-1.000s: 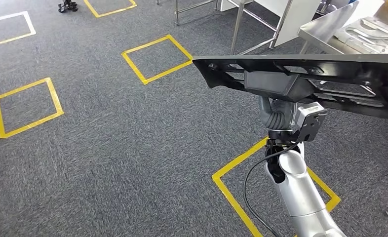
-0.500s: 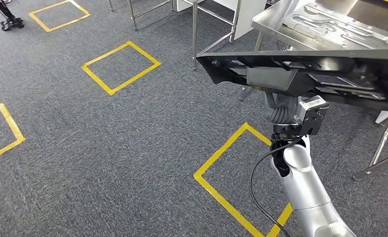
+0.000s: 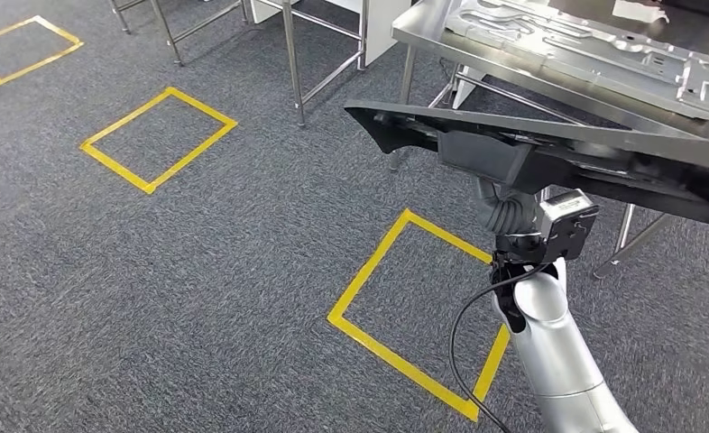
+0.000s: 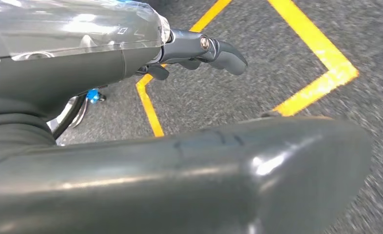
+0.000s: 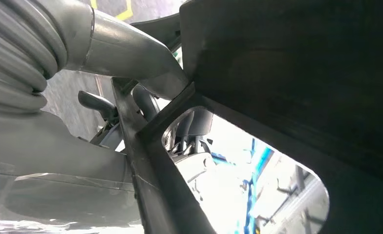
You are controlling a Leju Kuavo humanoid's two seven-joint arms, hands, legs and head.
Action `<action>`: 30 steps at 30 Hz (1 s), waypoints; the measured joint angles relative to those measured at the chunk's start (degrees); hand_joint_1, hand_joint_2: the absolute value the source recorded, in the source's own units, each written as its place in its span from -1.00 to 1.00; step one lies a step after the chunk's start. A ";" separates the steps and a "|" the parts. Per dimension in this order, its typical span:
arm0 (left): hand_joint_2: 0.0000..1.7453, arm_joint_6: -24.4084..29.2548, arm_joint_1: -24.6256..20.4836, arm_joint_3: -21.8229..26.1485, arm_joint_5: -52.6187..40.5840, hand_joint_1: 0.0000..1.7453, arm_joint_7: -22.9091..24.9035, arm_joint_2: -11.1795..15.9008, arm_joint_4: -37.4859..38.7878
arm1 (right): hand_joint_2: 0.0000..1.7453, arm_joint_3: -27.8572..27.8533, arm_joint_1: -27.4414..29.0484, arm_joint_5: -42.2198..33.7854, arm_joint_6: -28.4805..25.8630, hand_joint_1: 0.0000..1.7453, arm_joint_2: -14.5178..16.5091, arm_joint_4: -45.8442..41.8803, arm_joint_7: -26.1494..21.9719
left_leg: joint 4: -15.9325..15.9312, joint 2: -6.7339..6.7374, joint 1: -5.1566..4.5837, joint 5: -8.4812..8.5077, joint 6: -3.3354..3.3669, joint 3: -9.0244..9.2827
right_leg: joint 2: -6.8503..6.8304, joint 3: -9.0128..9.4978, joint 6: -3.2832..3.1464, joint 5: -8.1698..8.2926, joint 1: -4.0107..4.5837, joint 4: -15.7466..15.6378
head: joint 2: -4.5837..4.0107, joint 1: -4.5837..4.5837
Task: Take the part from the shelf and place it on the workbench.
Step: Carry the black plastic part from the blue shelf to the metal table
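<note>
Our right hand's fingers [image 5: 145, 102] curl through a cutout in the part [image 3: 549, 149], a wide, flat, black moulded panel with ribs and openings, and hold it from below; the thick grey thumb presses its rim. In the head view the right hand [image 3: 504, 203] sits under the panel's middle, above the ribbed grey wrist cover and the smooth silver forearm with a black cable looping beside it. The part is carried in the air, nearly level, its pointed end toward our left, just in front of and higher than the near edge of the table [image 3: 441, 41]. That table is brushed steel on thin steel legs and bears a pale grey pressed metal plate [image 3: 594, 50] with raised channels near its near edge. Our left hand [image 4: 199, 48] hangs over the carpet, its dark fingers loosely curled and holding nothing. The floor [image 3: 197, 271] is coarse grey carpet marked with yellow tape squares [image 3: 414, 307]. Compared with half a second ago, the whole view has swung: the table now lies closer and further left, while the part stays in our grasp.
</note>
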 joint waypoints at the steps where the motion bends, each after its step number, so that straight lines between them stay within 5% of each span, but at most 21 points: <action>1: -1.00 -0.19 -0.03 0.01 0.07 -1.00 -0.13 0.01 0.00 | 1.00 -0.10 0.09 0.24 -0.01 1.00 0.05 -0.41 0.06 | -0.04 0.65 -0.09 -0.13 -0.26 0.15 | 0.12 0.03 -0.32 -0.15 0.23 -0.35 | 0.00 -0.01; 3: -1.00 -0.82 -0.15 0.01 0.14 -1.00 -0.47 0.02 0.00 | 1.00 -0.47 0.47 0.76 -0.04 1.00 0.10 -1.15 0.21 | -0.09 1.69 -0.07 -0.46 -0.85 0.47 | 1.75 0.02 -0.84 0.11 0.00 -0.65 | 0.00 -0.01; 5: -1.00 -1.91 -0.21 0.02 0.17 -1.00 -1.09 0.11 0.00 | 1.00 -1.11 1.05 1.49 -0.03 1.00 0.22 -2.14 0.41 | 2.09 -0.46 0.11 -2.22 -1.51 -0.15 | 3.18 0.26 -1.42 0.44 -0.52 -1.06 | 0.00 -0.02; 7: -1.00 -3.02 -0.16 0.03 0.15 -1.00 -1.67 0.33 0.00 | 1.00 -2.02 2.00 2.12 0.20 1.00 0.34 -3.18 0.59 | 8.82 -3.89 0.42 -5.88 -1.95 -3.02 | 4.55 0.33 -1.77 0.58 -0.71 -1.17 | 0.00 -0.03; 9: -1.00 -3.75 -0.03 0.03 0.14 -1.00 -2.03 0.57 0.00 | 1.00 -3.19 3.40 2.34 0.73 1.00 0.31 -3.91 0.68 | 15.64 -4.93 0.55 -8.26 -2.11 -6.30 | 6.15 0.30 -1.85 0.59 -0.66 -1.09 | 0.00 -0.03; 10: -1.00 -4.03 0.03 0.03 0.15 -1.00 -2.19 0.66 0.00 | 1.00 -3.77 4.05 2.34 0.99 1.00 0.26 -4.17 0.67 | 16.65 -5.04 0.56 -7.97 -2.12 -6.90 | 7.03 0.30 -1.85 0.58 -0.66 -1.02 | 0.00 -0.03; 12: -1.00 -4.68 0.08 -0.01 0.10 -1.00 -2.63 0.84 0.00 | 1.00 -4.95 5.07 2.25 1.52 1.00 0.13 -4.62 0.53 | 11.65 -5.83 0.66 -4.17 -1.91 -4.92 | 8.96 0.32 -1.73 0.53 -0.69 -0.82 | 0.00 -0.03; 14: -1.00 -5.73 0.10 -0.08 -0.05 -1.00 -3.20 1.04 0.00 | 1.00 -6.20 5.75 2.17 1.87 1.00 -0.10 -5.17 0.31 | 3.86 -9.07 1.02 -0.83 -1.53 -1.58 | 10.69 0.14 -1.32 0.40 -0.69 -0.43 | 0.00 -0.02; 16: -1.00 -6.69 0.08 -0.16 -0.31 -1.00 -3.61 1.19 0.00 | 1.00 -7.52 6.35 2.17 2.09 1.00 -0.49 -5.73 0.14 | 0.76 -11.03 1.12 -0.32 -1.14 -0.22 | 12.13 -0.36 -0.54 0.48 -0.88 -0.23 | 0.00 -0.02; 18: -1.00 -7.09 -0.02 -0.25 -0.47 -1.00 -3.74 1.27 0.00 | 1.00 -8.84 7.07 2.16 2.23 1.00 -1.06 -6.26 0.08 | 0.27 -9.65 1.05 -0.11 -0.52 0.04 | 13.35 -0.75 0.34 0.72 -1.17 -0.34 | 0.00 -0.03; 20: -1.00 -7.19 -0.06 -0.31 -0.50 -1.00 -3.80 1.38 0.00 | 1.00 -9.89 7.52 2.16 2.27 1.00 -1.63 -6.69 0.04 | -0.48 -7.99 1.21 0.28 0.26 0.38 | 11.13 -1.56 0.99 -0.28 -1.02 1.16 | 0.00 -0.01; 22: -1.00 -7.21 0.02 -0.32 -0.51 -1.00 -3.82 1.46 0.00 | 1.00 -10.36 7.60 2.16 2.27 1.00 -1.90 -6.88 0.01 | -0.85 -6.26 1.15 0.36 0.70 0.56 | 6.88 -4.47 1.54 -3.52 -0.94 7.06 | 0.00 0.02; 24: -1.00 -7.21 0.15 -0.32 -0.53 -1.00 -3.91 1.50 0.00 | 1.00 -10.46 7.90 2.13 2.27 1.00 -1.95 -6.88 0.02 | -0.82 -4.43 1.00 0.18 0.80 0.55 | 5.11 -8.09 2.04 -6.32 -1.24 14.13 | 0.00 0.02; 25: -1.00 -7.21 0.18 -0.34 -0.57 -1.00 -4.16 1.51 0.00 | 1.00 -10.56 8.12 2.11 2.28 1.00 -1.97 -6.88 0.03 | -0.79 -3.55 0.97 0.05 0.76 0.58 | 4.86 -8.83 2.19 -6.32 -1.40 15.50 | 0.00 0.03; 27: -1.00 -7.30 0.14 -0.48 -0.66 -1.00 -4.97 1.54 0.00 | 1.00 -10.90 8.37 2.10 2.33 1.00 -2.03 -6.93 0.06 | -0.70 -1.98 0.97 -0.29 0.56 0.79 | 4.30 -7.00 2.30 -3.61 -1.56 12.00 | 0.00 0.02; 30: -1.00 -7.87 0.08 -0.64 -0.64 -1.00 -6.01 1.60 0.00 | 1.00 -11.92 8.49 1.72 3.15 1.00 -2.50 -7.32 0.14 | -0.54 -0.16 0.64 -1.07 -0.21 1.43 | 0.76 -1.02 1.50 0.43 -1.10 1.05 | 0.00 0.02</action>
